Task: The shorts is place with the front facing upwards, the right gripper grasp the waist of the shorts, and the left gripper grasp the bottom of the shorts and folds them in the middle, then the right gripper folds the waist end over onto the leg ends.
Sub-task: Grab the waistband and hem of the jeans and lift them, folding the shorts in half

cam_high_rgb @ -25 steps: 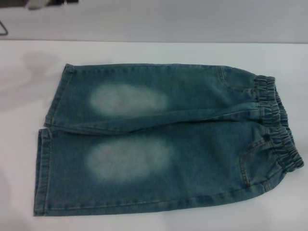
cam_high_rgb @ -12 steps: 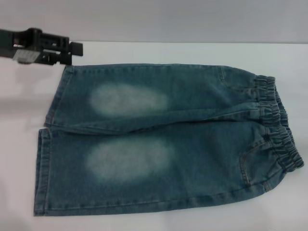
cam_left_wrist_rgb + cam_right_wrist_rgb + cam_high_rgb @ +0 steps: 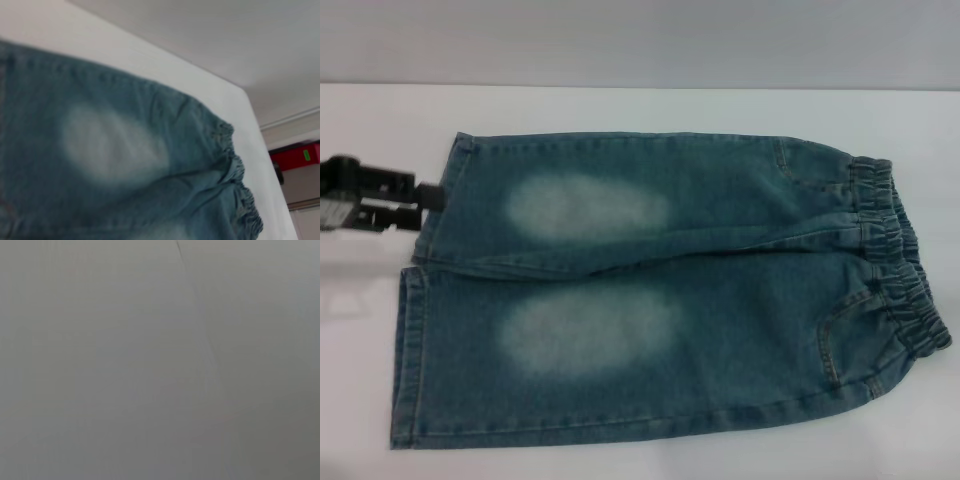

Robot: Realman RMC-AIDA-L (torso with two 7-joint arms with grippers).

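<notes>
So the shorts (image 3: 660,290) are lying flat, front up, on the white table (image 3: 380,120), waist of the shorts (image 3: 900,260) on the robot's right and the 2 leg ends (image 3: 415,300) on its left. The left gripper (image 3: 428,198) sits right at the hem of the far leg, and honestly I can't tell if its fingers are spread or closed; the right gripper isn't in view at all. I'd say come in low, pinch the hem edge cleanly, and hold off lifting until the right has the waistband.
</notes>
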